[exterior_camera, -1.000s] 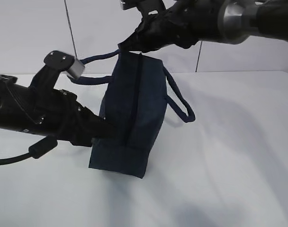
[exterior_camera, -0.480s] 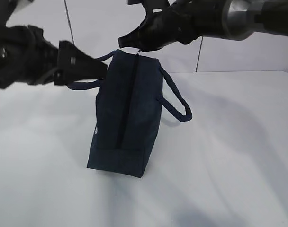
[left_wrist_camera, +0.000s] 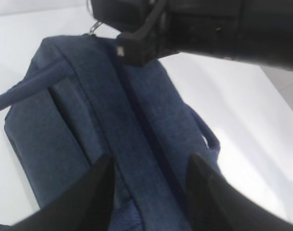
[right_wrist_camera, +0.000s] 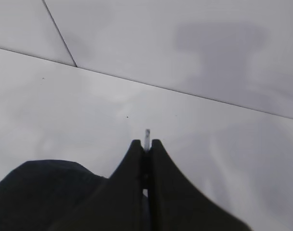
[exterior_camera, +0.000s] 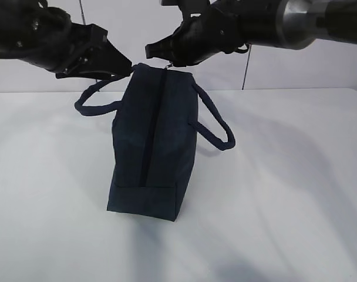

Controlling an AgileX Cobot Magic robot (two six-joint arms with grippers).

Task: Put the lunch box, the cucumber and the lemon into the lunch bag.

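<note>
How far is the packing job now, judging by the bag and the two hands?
Done: the lunch bag stands on the table with its zipper shut along the top. No food or box is in view, so they may be inside already, though that cannot be confirmed. In hand: the right hand is shut on the zipper's metal pull at the far end. The left hand hovers open above the bag. Left: lifting away from the bag.
</note>
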